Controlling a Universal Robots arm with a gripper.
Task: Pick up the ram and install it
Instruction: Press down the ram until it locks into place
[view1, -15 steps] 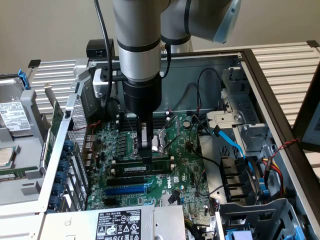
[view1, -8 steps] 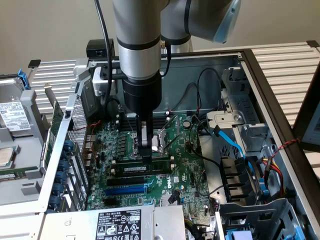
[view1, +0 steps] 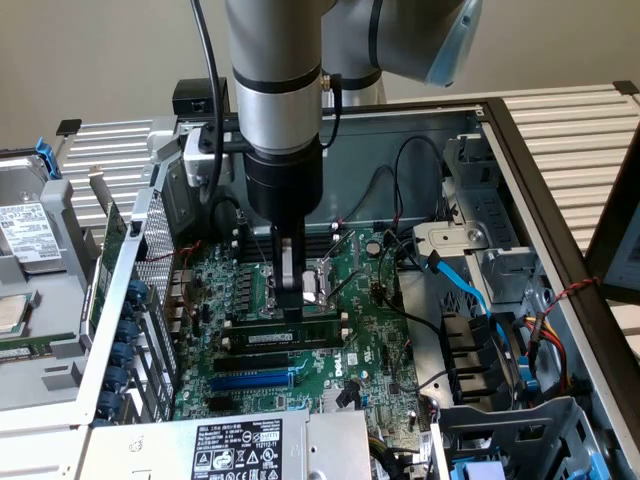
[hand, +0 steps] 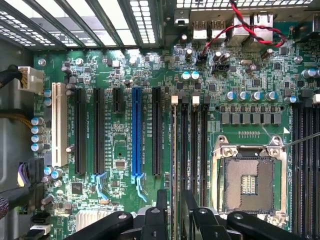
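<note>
The ram (view1: 318, 326) is a long thin green stick. It stands on edge in the outermost of the black memory slots (hand: 194, 150) on the motherboard (view1: 372, 345). In the wrist view the ram (hand: 174, 150) shows as a narrow edge running away from the fingers. My gripper (view1: 290, 305) points straight down over the stick's middle, with its tips at the stick's top edge. In the wrist view the gripper (hand: 174, 206) straddles that edge. Its fingers (hand: 162, 202) stand a little apart on either side, open, with a gap wider than the stick.
Beside the memory slots lies the bare CPU socket (hand: 248, 182); on their other side is the blue expansion slot (hand: 136, 130). The case walls enclose the board. Blue cables (view1: 455, 275) and drive bays crowd the exterior view's right. The power supply (view1: 235, 448) lies in front.
</note>
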